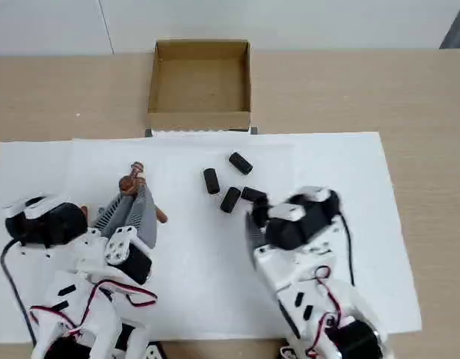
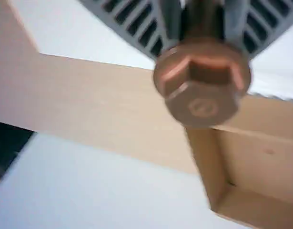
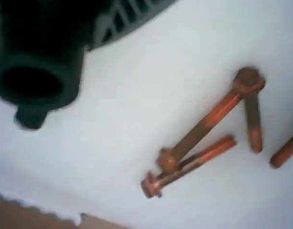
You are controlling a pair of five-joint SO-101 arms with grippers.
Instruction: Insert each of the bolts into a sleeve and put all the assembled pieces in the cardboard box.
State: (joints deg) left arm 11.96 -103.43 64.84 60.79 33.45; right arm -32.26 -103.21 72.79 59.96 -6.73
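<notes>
High view. Fingers (image 1: 143,213) of the left gripper (image 1: 134,193): clamped on a bolt (image 1: 130,182), head showing at the fingertips, above the paper sheet (image 1: 342,161). Right gripper (image 1: 252,213): apparently closed on a sleeve (image 1: 254,195), just beside four loose sleeves (image 1: 211,180). Box (image 1: 202,120) at the far edge of the paper sheet, well apart from both grippers.

Left wrist view. Confirms the grip: copper-coloured hexagonal head with a round flange, seated between two grey ribbed fingers, a box corner beyond.

Right wrist view. Shows the sleeve as a short black tube, bore open toward the camera, next to a grey finger; loose bolts (image 3: 203,129) lying crossed on the paper sheet farther off.

Handling, as judged. Treat the bolt as rigid, smooth metal, heavy for its size; hold on the shank near the head, leaving the tip free. Treat the sleeve as light, stiff and prone to rolling; grip across the outer wall, never over the bore.
</notes>
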